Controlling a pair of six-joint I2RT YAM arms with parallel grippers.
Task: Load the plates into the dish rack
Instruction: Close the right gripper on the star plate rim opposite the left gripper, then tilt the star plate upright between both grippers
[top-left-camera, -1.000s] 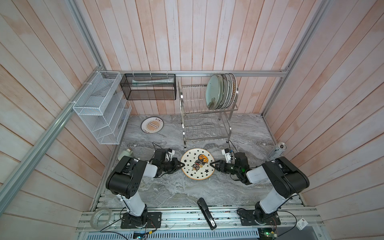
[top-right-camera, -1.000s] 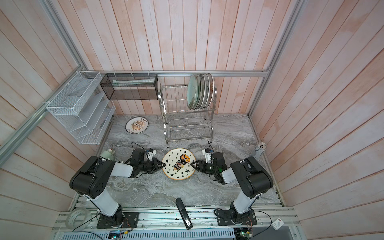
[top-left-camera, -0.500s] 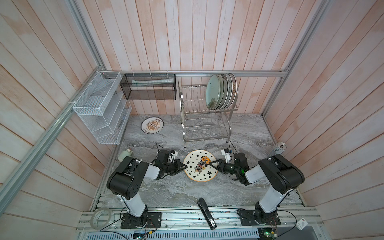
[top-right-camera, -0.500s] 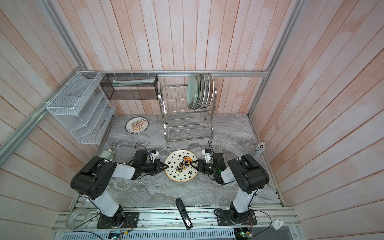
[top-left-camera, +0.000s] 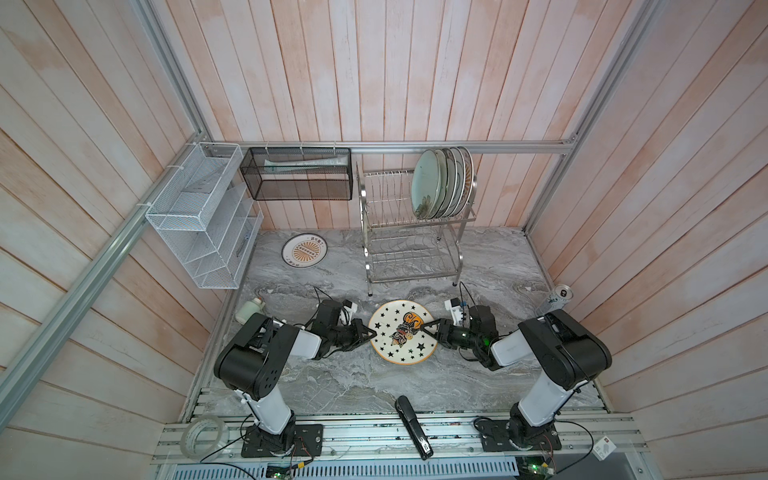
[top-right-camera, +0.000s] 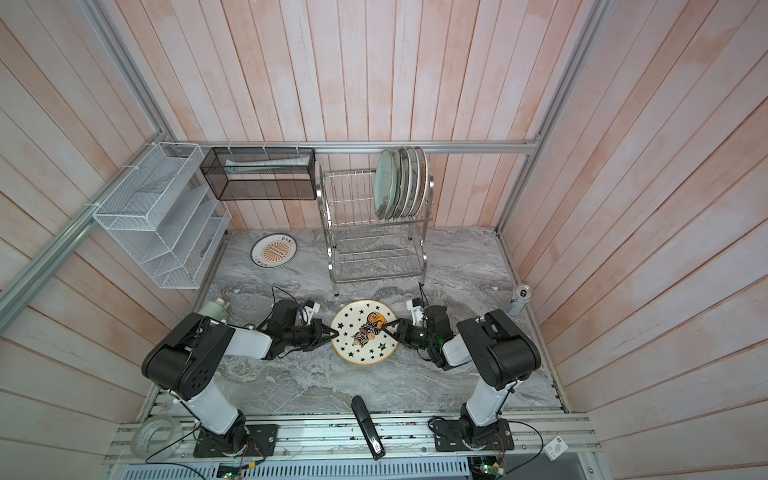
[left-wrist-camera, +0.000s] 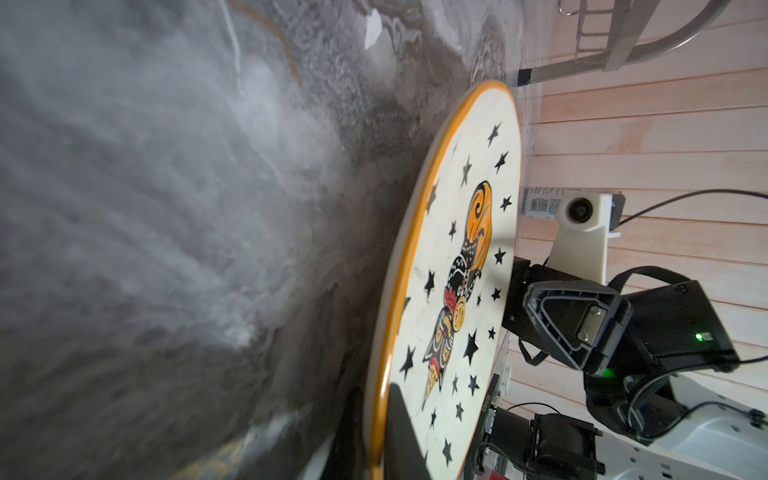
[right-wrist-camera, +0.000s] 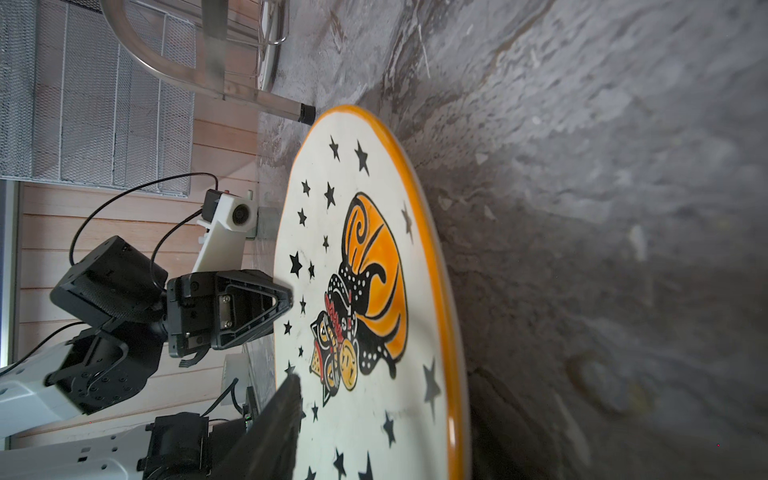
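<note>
I see the star plate (top-left-camera: 395, 347) on the table (top-left-camera: 332, 382), with the rack (top-left-camera: 409, 259) at its 12 o'clock. My left pincer (top-left-camera: 372, 332) pinches its rim at 9 o'clock. The right pincer (top-left-camera: 428, 326) reaches over the rim at 3 o'clock, still open, and does not grip yet.

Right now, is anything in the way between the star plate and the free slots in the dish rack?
Nothing visible. Only bare table lies between the star plate and the dish rack. The loaded plates fill only the top tier's right end in both top views; the slots left of them stand empty.
</note>
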